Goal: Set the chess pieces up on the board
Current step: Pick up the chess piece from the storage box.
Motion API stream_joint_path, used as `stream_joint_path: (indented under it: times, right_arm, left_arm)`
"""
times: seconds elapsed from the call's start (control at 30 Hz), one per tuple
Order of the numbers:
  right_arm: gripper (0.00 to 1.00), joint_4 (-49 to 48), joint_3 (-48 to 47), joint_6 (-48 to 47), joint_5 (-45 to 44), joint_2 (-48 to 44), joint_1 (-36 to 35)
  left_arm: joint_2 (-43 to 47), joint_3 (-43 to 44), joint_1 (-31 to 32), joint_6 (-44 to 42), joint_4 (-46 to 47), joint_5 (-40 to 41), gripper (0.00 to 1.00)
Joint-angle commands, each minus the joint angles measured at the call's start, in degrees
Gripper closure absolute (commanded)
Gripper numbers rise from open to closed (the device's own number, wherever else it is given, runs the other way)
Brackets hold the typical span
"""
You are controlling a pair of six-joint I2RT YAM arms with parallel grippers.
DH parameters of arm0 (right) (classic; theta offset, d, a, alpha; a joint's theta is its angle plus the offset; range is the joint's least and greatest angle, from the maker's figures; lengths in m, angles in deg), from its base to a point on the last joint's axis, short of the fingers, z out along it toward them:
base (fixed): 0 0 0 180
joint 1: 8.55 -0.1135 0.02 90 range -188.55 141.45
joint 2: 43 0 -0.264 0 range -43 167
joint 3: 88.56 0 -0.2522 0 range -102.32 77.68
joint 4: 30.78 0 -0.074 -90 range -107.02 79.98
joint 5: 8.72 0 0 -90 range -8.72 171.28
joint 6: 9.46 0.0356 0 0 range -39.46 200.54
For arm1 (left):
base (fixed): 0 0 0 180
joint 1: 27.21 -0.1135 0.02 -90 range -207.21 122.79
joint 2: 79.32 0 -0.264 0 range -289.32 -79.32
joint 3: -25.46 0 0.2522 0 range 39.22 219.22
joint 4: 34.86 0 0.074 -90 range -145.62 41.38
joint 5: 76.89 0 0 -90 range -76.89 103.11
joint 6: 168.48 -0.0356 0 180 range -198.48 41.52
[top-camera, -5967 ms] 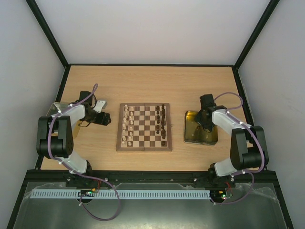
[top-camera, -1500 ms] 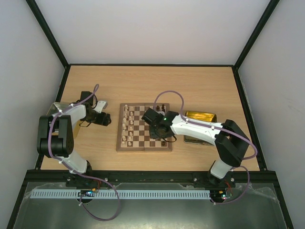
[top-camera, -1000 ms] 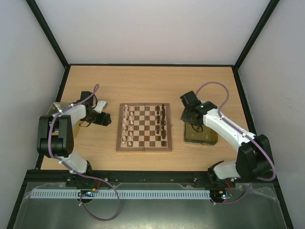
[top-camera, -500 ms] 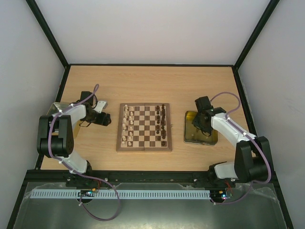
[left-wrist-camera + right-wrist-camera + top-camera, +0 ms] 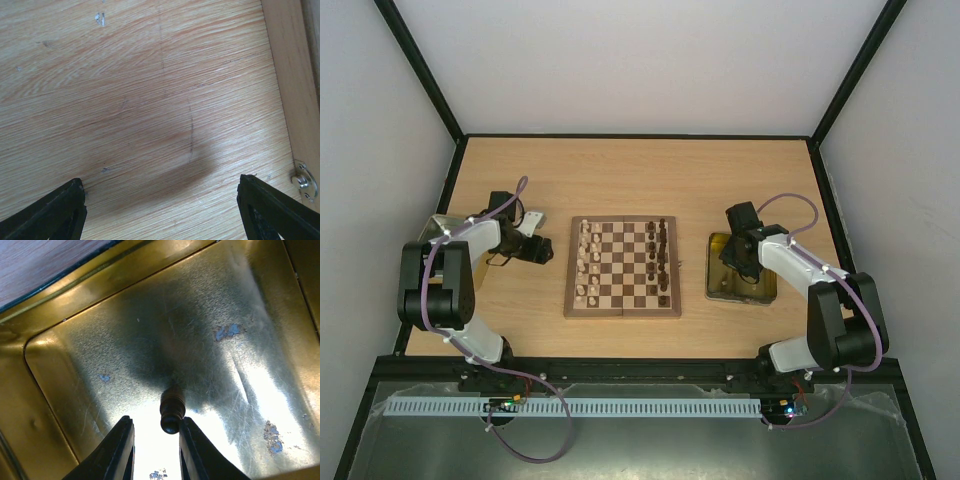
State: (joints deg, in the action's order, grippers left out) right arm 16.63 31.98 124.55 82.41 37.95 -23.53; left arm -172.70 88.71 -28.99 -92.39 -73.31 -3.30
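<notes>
1. Two grippers, one board, one gold tray and one tin are in view. The board point(image 5: 622, 267) lies flat at the middle of the table point(image 5: 620, 175), its edges square with the table's.
2. Four columns of chess pieces stand on the board: two of cream pieces point(image 5: 588, 262) along its left side and two of dark pieces point(image 5: 659, 258) along its right. They are too small in the top view to count singly.
3. One further dark piece point(image 5: 172, 409) stands upright on the floor of the tray point(image 5: 75, 355), which sits to the right of the board. Its long axis runs toward the wrist camera, with the rounded end nearest the fingers.
4. The right gripper point(image 5: 156, 442) is low inside the tray, its jaws parted only a little, with that rounded end in the gap. Bright tray floor shows between the piece and the finger on the picture's left. On the other side piece and finger overlap, and contact cannot be judged. The piece is not clamped.
5. The left gripper point(image 5: 161, 212) sits low over bare table just left of the board, its jaws spread wide with nothing between them. Only its two black fingertips point(image 5: 55, 210) show, cut off at the bottom corners of the wrist view.
6. The board's plain border runs down the right edge of the left wrist view. It bears a small metal fitting point(image 5: 305, 181), partly cut off.
7. The tin point(image 5: 430, 232) at the table's left is mostly hidden behind the left arm.
</notes>
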Motion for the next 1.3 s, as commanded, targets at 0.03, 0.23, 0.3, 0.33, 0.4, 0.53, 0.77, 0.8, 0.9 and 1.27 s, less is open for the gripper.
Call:
stream_joint_path:
  times: [0.03,0.23,0.3,0.33,0.4,0.53,0.77,0.8,0.9,1.27]
  right_arm:
    - [0.76,-1.66,1.69,-0.11,-1.21,0.42,0.5]
    - [0.8,-2.86,2.62,0.01,-0.9,2.02,0.58]
    - [0.85,-2.96,2.7,0.02,-1.01,2.1,0.61]
    - [0.86,-2.97,2.63,0.02,-1.08,2.11,0.62]
    - [0.9,-2.89,2.46,-0.13,-1.12,2.2,0.57]
    - [0.98,-2.34,2.2,-0.37,-2.87,1.41,0.58]
    - [0.98,-1.12,2.02,-0.93,-2.04,-2.74,-0.1]
    - [0.98,-0.56,1.58,-0.83,-2.39,-3.55,-1.14]
    - [0.98,2.1,-1.69,-0.21,-6.03,-5.48,-6.54]
    - [0.98,8.31,-12.86,3.54,-12.27,-4.19,-30.97]
  left_arm:
    - [0.14,0.0,0.29,-0.04,-0.54,0.28,0.17]
    - [0.18,-0.08,0.28,-0.06,-0.45,0.41,0.17]
    - [0.22,-0.1,0.29,-0.06,-0.45,0.49,0.17]
    - [0.22,-0.06,0.29,-0.06,-0.45,0.49,0.17]
    - [0.15,0.06,0.29,-0.06,-0.41,0.5,0.17]
    - [0.13,0.05,0.29,0.0,-0.46,0.5,0.17]
    - [0.18,0.11,0.29,0.11,-0.55,0.65,0.17]
    - [0.18,0.17,0.29,0.09,-0.54,0.67,0.17]
    - [0.09,0.16,0.29,0.11,-0.45,0.88,0.17]
    - [-0.38,-0.08,0.2,0.22,-0.19,2.41,0.17]
